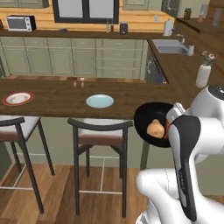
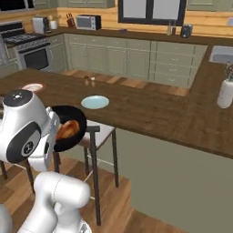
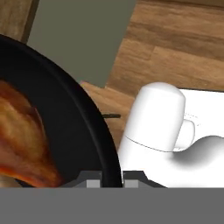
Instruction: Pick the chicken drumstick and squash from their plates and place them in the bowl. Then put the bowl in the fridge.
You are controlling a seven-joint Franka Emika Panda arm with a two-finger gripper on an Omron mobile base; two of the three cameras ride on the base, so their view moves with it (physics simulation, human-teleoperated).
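Two plates lie bare on the wooden counter (image 1: 52, 94) in the left base view: furthest left the white plate with the red-orange rim (image 1: 18, 98), and to its right the pale blue plate (image 1: 99, 101). Below them two bar stools (image 1: 101, 131) stand against the counter's front. Further right, off the counter's edge and held out in the air, is the black bowl (image 1: 151, 116), tipped so that its opening faces the camera. Inside it the squash (image 1: 155, 129) shows as a tan-orange lump low in the hollow, and in the hand view the golden-brown chicken drumstick (image 3: 24, 140) lies against the inner wall. At the far right comes the white arm, and the gripper (image 3: 110, 180) is pinched on the bowl's rim, one fingertip on each side of the black wall. The fridge is not to be seen from this position, so the carry to it seems the step in hand.

The chief risk appears to be the tilt. With the bowl hanging from one point on its rim and leaning steeply, a quick swing or a jolt of the base could roll the squash or the drumstick out onto the floor. The thin grip might also slip, letting the bowl rotate or drop. The stools and counter edge stand near enough to be clipped in a turn.
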